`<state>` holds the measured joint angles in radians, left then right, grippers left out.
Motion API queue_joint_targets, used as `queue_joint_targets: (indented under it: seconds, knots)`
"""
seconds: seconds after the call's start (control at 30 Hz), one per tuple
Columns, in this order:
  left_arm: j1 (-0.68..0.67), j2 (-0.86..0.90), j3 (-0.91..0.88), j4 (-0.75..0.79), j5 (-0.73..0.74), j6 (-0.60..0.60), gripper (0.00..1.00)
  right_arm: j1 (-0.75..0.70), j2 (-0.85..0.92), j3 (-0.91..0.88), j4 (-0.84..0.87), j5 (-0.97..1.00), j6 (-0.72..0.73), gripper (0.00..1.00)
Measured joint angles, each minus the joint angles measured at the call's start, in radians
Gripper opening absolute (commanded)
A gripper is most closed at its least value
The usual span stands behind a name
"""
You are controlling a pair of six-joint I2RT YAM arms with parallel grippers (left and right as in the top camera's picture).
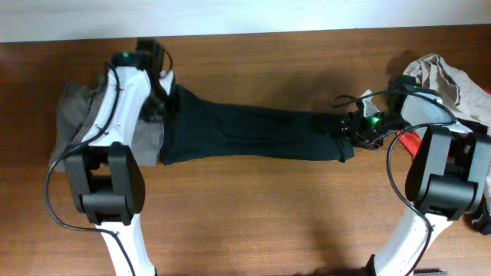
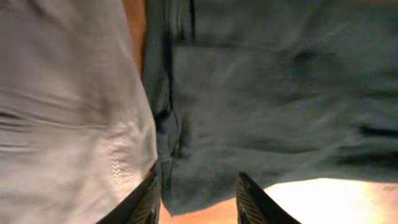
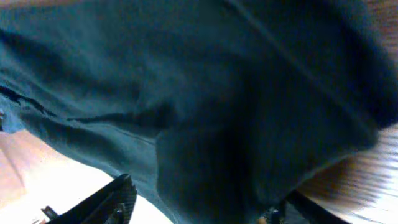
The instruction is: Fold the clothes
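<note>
A black garment [image 1: 245, 132] lies stretched out in a long band across the middle of the wooden table [image 1: 268, 218]. My left gripper [image 1: 163, 103] hovers over its left end, beside a grey garment [image 1: 75, 115]. In the left wrist view the left gripper [image 2: 199, 200] is open, with a corner of the black cloth [image 2: 267, 93] and bare wood between its fingers and the grey cloth [image 2: 62, 112] to its left. My right gripper [image 1: 345, 130] is at the band's right end. There the right gripper [image 3: 208, 205] is closing, with black fabric [image 3: 186, 93] lying between its fingers.
A heap of beige and other clothes [image 1: 446, 80] sits at the table's right edge, behind the right arm, with a red piece [image 1: 482, 172] showing beside the forearm. The grey garment lies on the table at the left under the left arm.
</note>
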<state>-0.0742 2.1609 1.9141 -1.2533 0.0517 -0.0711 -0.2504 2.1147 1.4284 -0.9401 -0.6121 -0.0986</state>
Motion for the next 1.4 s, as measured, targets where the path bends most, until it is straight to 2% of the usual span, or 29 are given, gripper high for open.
queue_joint_targets:
  seconds: [0.13,0.17,0.2,0.27,0.43,0.57,0.67,0.87,1.07,1.27,1.4]
  knots:
    - [0.000,-0.010,0.171,-0.087,0.000,0.000,0.44,0.012,0.016,-0.006,0.008,-0.026,-0.021,0.32]
    - [0.000,-0.010,0.212,-0.113,0.001,0.000,0.46,0.014,0.019,-0.008,0.011,-0.034,-0.026,0.13]
    - [0.000,-0.013,0.265,-0.138,-0.001,0.000,0.48,0.016,0.026,-0.010,0.014,-0.041,-0.034,0.04]
    - [0.000,-0.019,0.338,-0.181,0.000,0.000,0.49,0.018,0.034,-0.009,0.007,-0.045,-0.034,0.04]
    - [0.000,-0.057,0.527,-0.259,0.000,0.003,0.55,0.008,0.039,0.082,-0.156,-0.028,0.010,0.04]
    - [0.000,-0.106,0.646,-0.296,-0.001,0.004,0.56,-0.014,0.035,0.320,-0.375,0.102,0.040,0.04]
    - [0.000,-0.143,0.670,-0.304,-0.001,0.004,0.56,-0.018,0.028,0.478,-0.484,0.192,0.046,0.04]
    - [0.000,-0.173,0.671,-0.310,0.000,0.004,0.57,0.013,0.010,0.755,-0.624,0.322,0.050,0.04]
    - [0.000,-0.175,0.671,-0.310,-0.001,0.006,0.61,0.176,0.000,0.819,-0.631,0.360,0.076,0.04]
    - [0.000,-0.185,0.671,-0.310,0.000,0.008,0.62,0.416,0.002,0.783,-0.522,0.377,0.128,0.05]
    - [0.000,-0.206,0.671,-0.310,0.000,0.008,0.62,0.529,0.020,0.737,-0.442,0.403,0.167,0.11]
